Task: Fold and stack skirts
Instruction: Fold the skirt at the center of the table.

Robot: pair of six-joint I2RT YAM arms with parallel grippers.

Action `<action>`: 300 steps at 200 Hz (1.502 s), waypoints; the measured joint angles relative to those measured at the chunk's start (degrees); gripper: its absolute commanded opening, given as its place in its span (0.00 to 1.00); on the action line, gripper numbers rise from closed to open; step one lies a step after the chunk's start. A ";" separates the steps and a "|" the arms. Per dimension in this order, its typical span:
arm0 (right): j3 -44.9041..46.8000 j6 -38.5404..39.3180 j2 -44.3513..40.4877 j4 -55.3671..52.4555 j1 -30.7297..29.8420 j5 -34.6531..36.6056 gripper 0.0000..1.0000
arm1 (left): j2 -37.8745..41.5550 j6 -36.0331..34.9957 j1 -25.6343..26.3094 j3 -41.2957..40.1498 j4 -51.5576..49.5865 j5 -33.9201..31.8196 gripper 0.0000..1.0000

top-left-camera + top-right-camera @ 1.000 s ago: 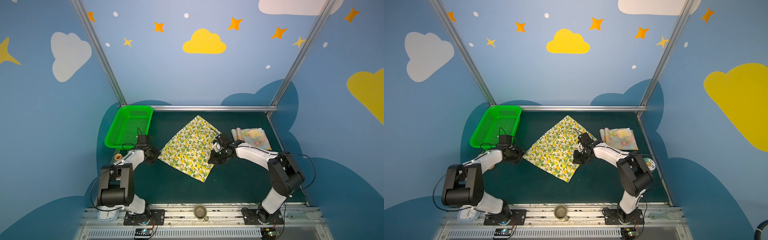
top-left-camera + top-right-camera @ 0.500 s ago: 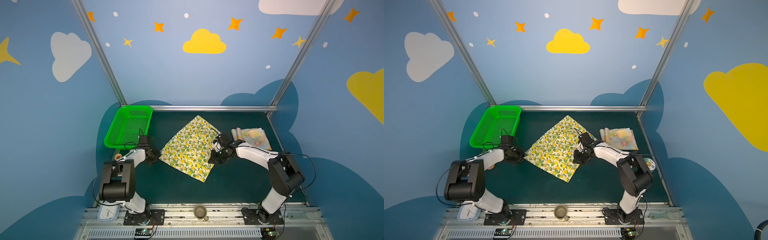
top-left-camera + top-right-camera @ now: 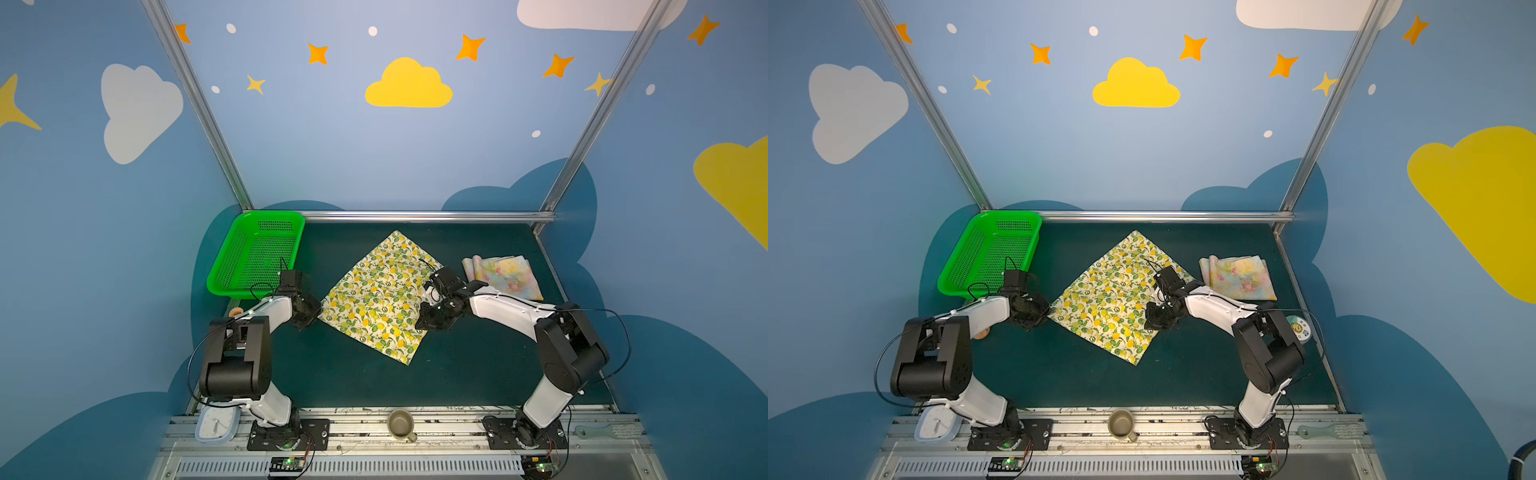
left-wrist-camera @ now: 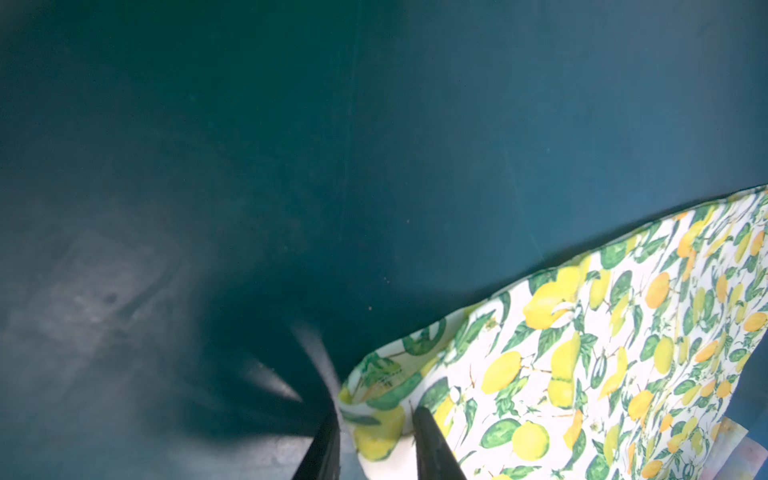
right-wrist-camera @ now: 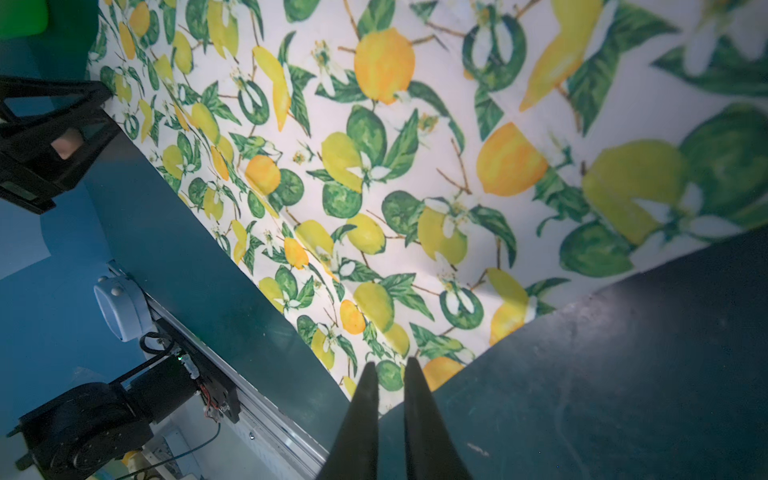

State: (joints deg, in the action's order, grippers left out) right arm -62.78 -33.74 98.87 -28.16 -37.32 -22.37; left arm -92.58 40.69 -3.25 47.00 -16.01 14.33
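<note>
While R gripper point(image 5: 390, 363) hovers over right edge of flat lemon skirt point(image 3: 382, 297), L gripper point(image 4: 374, 413) straddles its corner nearest basket point(image 3: 226, 266), jaws apart. Flower skirt point(image 3: 505, 276) folded, farther off. Prob. first fold; next needs L clamp, synced lift.

The left gripper has got to the lemon skirt.
The left gripper point(image 4: 375, 412) has moved down a little toward the table. The left corner of the lemon skirt point(image 3: 382, 299) now sits between its fingers point(image 4: 432, 444), and they have come closer together.
</note>
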 measured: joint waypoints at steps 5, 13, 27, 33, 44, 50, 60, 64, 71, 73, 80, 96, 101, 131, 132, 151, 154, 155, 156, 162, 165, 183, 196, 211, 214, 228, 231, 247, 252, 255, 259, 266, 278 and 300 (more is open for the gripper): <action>0.00 0.15 0.00 -0.15 -0.28 0.35 0.15 | -0.02 0.02 0.04 0.02 0.00 -0.09 0.20; 0.00 0.39 0.00 -0.39 -0.70 0.81 0.15 | -0.13 -0.07 0.15 0.02 0.02 -0.17 0.11; 0.00 0.96 0.00 -0.79 -1.51 1.77 0.17 | -0.24 -0.37 0.37 0.02 0.11 -0.37 0.04; 0.00 1.27 0.00 -0.98 -1.86 2.19 0.20 | -0.26 -0.44 0.46 0.02 0.20 -0.57 0.04; 0.00 1.66 0.00 -1.53 -2.58 3.26 0.27 | -0.26 -0.50 0.57 0.04 0.20 -0.96 0.04; 0.00 2.14 0.00 -1.86 -2.99 3.89 0.30 | -0.26 -0.63 0.63 0.04 0.20 -1.14 0.04; -0.02 2.91 -0.02 -2.64 -3.93 5.31 0.34 | -0.26 -0.79 0.68 0.04 0.22 -1.22 0.04; -0.02 3.10 -0.02 -2.91 -4.37 5.75 0.35 | -0.26 -0.85 0.70 0.04 0.22 -1.25 0.04; -0.02 3.74 -0.09 -3.65 -5.38 7.19 0.37 | -0.22 -0.90 0.72 0.04 0.24 -1.31 0.04; -0.02 4.02 -0.09 -3.80 -5.55 7.43 0.38 | -0.22 -0.92 0.72 0.04 0.24 -1.33 0.04; -0.09 4.59 -0.13 -4.57 -6.69 8.76 0.39 | -0.11 -0.92 0.74 0.04 0.24 -1.36 0.04; -1.09 6.56 -0.11 -7.06 -10.34 13.07 0.39 | 0.35 -1.03 0.76 0.07 0.22 -1.36 0.04; -1.57 7.08 -0.11 -7.82 -11.52 14.49 0.39 | 0.52 -1.05 0.76 0.13 0.20 -1.36 0.04; -5.01 10.78 -0.04 -11.28 -20.17 23.82 0.39 | 1.99 -1.05 0.76 1.05 0.37 -1.05 0.04; -5.18 10.88 -0.04 -11.39 -20.57 23.89 0.39 | 2.03 -1.07 0.76 1.07 0.37 -1.01 0.04; -7.19 12.92 0.79 -12.48 -24.72 27.63 0.39 | 3.04 -1.05 0.74 1.25 0.57 -0.83 0.04; -7.52 13.29 1.07 -12.63 -25.24 28.15 0.39 | 3.15 -1.05 0.74 1.25 0.59 -0.83 0.04; -7.58 13.27 1.16 -12.63 -25.38 28.28 0.39 | 3.17 -1.05 0.74 1.25 0.59 -0.81 0.04; -7.65 13.29 1.25 -12.63 -25.51 28.37 0.39 | 3.19 -1.05 0.74 1.25 0.59 -0.83 0.04; -8.22 13.86 1.95 -12.81 -26.40 29.20 0.39 | 3.34 -1.05 0.74 1.25 0.59 -0.79 0.04; -8.46 14.19 2.32 -12.90 -26.77 29.51 0.39 | 3.39 -1.05 0.74 1.25 0.59 -0.79 0.04; -9.64 15.28 5.09 -13.03 -28.39 31.06 0.38 | 3.45 -1.07 0.74 1.25 0.57 -0.72 0.04; -10.05 15.87 6.88 -13.07 -29.18 31.65 0.37 | 3.48 -1.07 0.74 1.25 0.57 -0.72 0.04; -10.38 16.39 8.66 -13.09 -29.83 32.02 0.35 | 3.54 -1.07 0.74 1.25 0.57 -0.68 0.04; -10.45 16.48 8.94 -13.09 -29.97 32.09 0.34 | 3.54 -1.05 0.74 1.25 0.57 -0.68 0.04; -10.54 17.00 9.99 -13.09 -30.38 32.41 0.32 | 3.54 -1.05 0.74 1.25 0.57 -0.63 0.04; -10.54 17.05 10.19 -13.09 -30.40 32.46 0.32 | 3.54 -1.05 0.74 1.25 0.57 -0.61 0.04; -10.64 17.38 10.67 -13.07 -30.45 32.70 0.30 | 3.54 -1.07 0.74 1.25 0.59 -0.50 0.04; -10.67 17.51 10.73 -13.09 -30.45 32.83 0.30 | 3.54 -1.07 0.74 1.25 0.57 -0.50 0.04; -10.71 17.51 10.73 -13.11 -30.45 32.89 0.29 | 3.54 -1.05 0.74 1.25 0.57 -0.50 0.04; -10.75 17.55 10.78 -13.11 -30.45 32.98 0.29 | 3.54 -1.05 0.74 1.25 0.57 -0.50 0.04; -10.88 17.59 10.82 -13.09 -30.45 33.14 0.29 | 3.54 -1.05 0.74 1.25 0.59 -0.48 0.04; -10.95 17.73 10.82 -13.03 -30.45 33.48 0.29 | 3.54 -1.05 0.74 1.25 0.57 -0.48 0.04; -10.95 17.79 11.15 -13.03 -30.58 33.97 0.29 | 3.54 -1.05 0.74 1.25 0.57 -0.48 0.04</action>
State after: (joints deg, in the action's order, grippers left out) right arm -73.73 -15.94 110.02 -41.19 -67.90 11.60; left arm -89.03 39.64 -2.50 48.25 -15.44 13.85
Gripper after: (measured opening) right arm 0.292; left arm 0.049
